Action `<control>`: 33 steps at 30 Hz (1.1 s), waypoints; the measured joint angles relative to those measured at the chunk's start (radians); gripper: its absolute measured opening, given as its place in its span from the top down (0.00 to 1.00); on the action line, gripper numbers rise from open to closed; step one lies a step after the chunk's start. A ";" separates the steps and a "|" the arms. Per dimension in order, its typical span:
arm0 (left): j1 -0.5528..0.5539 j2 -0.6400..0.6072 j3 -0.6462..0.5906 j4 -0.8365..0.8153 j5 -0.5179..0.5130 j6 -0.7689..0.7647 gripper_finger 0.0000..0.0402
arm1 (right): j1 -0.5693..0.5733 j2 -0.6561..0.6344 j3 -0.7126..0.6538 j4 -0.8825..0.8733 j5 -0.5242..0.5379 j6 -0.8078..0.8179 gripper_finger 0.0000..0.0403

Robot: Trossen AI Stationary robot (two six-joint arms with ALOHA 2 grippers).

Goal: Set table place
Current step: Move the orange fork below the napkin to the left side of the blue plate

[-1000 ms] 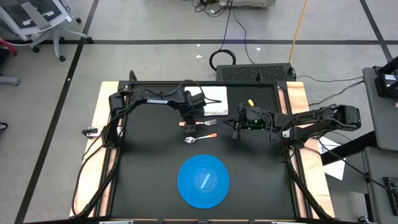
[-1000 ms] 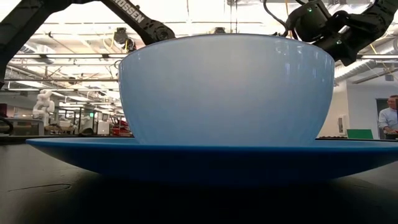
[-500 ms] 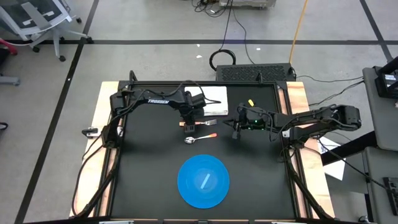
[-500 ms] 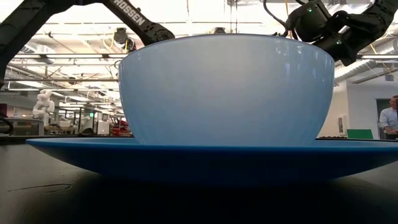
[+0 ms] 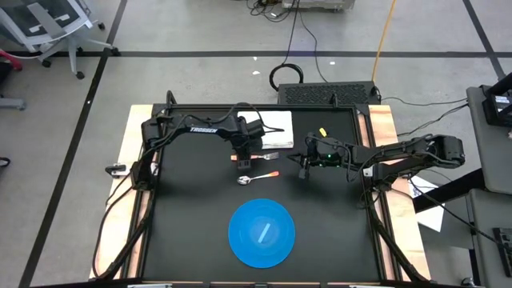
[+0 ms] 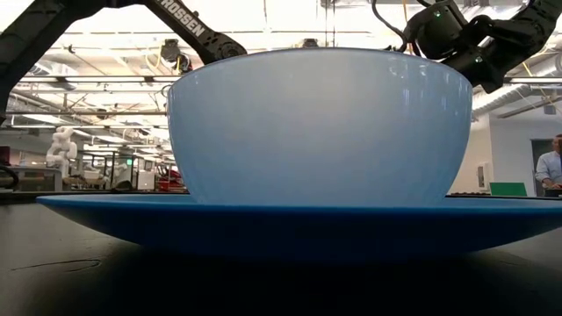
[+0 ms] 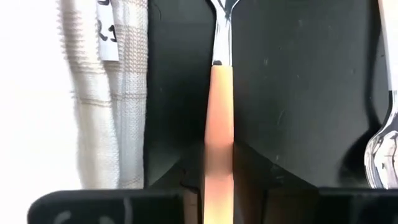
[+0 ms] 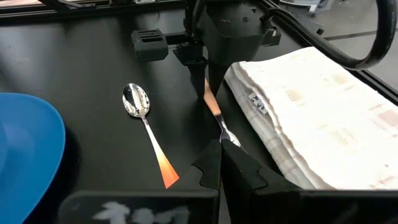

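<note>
While the left hand grips what looks like the fork's peach-toned handle, its metal neck gleams.

Left gripper lowered, fingers clamped (something thin); right gripper hovers, closed.

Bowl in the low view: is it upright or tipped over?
Upright. The bowl stands with its wide rim on top and level, its narrower base resting on the blue plate.
</note>
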 joint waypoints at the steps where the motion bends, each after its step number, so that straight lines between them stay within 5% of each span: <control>1: -0.001 0.000 0.001 -0.003 0.000 -0.007 0.87 | 0.000 0.000 0.000 0.000 0.000 0.000 1.00; 16: -0.091 -0.111 0.087 -0.116 -0.034 -0.117 0.87 | 0.000 0.000 0.000 -0.008 0.000 -0.008 1.00; 33: -0.265 -0.383 0.074 -0.256 -0.257 -0.622 0.87 | 0.001 0.000 0.000 -0.009 -0.001 0.005 1.00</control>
